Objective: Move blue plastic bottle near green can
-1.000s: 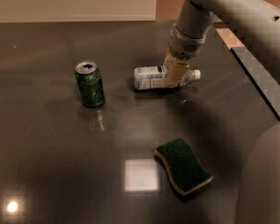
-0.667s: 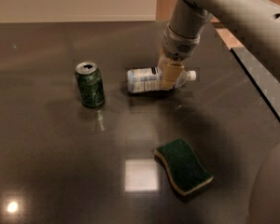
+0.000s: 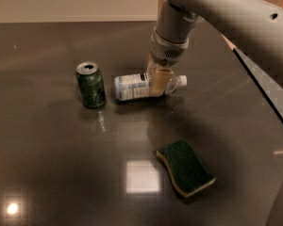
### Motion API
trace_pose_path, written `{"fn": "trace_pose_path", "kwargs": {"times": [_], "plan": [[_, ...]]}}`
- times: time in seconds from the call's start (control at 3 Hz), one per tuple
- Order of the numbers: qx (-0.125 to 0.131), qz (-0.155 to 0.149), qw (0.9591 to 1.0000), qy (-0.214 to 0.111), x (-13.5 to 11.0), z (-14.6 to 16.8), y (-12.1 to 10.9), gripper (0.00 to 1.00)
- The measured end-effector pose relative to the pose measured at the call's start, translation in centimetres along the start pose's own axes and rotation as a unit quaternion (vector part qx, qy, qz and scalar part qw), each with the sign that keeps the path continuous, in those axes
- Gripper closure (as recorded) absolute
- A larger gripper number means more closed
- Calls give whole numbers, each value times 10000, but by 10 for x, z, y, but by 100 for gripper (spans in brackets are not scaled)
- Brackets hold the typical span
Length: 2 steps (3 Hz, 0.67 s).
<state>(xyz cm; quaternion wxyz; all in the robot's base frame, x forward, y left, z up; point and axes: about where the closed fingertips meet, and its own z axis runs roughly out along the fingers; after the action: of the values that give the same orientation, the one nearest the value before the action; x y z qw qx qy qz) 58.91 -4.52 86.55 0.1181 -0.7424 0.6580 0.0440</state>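
The blue plastic bottle [image 3: 137, 86] lies on its side on the dark table, white cap pointing right, its base a short gap right of the green can [image 3: 90, 84]. The can stands upright with its silver top showing. My gripper [image 3: 159, 81] comes down from above and is shut on the bottle near its neck end; one pale finger [image 3: 161, 82] crosses the front of the bottle.
A green-topped yellow sponge [image 3: 185, 167] lies at the front right. The dark table [image 3: 47, 164] has a bright light reflection in the front middle. The table's right edge [image 3: 262, 91] runs diagonally, with my arm [image 3: 236, 13] above it.
My gripper has slid the bottle left across the table, closing most of the gap to the can. The can and sponge have not moved.
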Motion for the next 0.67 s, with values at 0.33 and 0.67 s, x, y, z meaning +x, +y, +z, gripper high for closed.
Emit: {"fn": "trace_pose_path", "kwargs": {"times": [0.33, 0.67], "plan": [[-22, -58, 10000, 8, -12, 7, 4, 100], [-46, -80, 10000, 31, -19, 12, 7, 83]]}}
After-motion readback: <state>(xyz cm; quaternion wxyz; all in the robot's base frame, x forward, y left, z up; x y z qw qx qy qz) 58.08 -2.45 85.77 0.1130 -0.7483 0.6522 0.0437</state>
